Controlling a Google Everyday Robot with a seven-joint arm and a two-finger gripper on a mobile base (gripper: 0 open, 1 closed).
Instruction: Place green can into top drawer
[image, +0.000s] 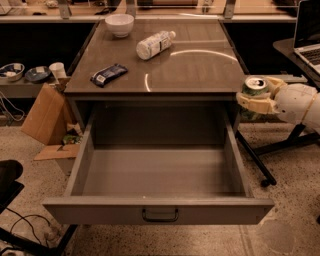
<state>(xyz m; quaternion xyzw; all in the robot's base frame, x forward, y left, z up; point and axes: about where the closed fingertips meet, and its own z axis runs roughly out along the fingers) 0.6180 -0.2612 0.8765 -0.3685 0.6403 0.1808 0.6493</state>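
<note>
The green can (254, 91) is dark green with a silver top and pull tab. My gripper (257, 101) is shut on it, its pale fingers wrapped round the can's body. It holds the can upright in the air just off the right edge of the cabinet top, beside the drawer's right rear corner. The top drawer (160, 212) is pulled fully open below, wide, shallow and grey, with a dark handle at the middle of its front panel. Nothing lies inside it.
On the cabinet top (200, 70) lie a clear white-labelled bottle (155, 44) on its side, a white bowl (119, 24) and a dark snack packet (108, 74). A cardboard box (42, 112) stands at the left. A chair base (265, 165) and a laptop (307, 35) are at the right.
</note>
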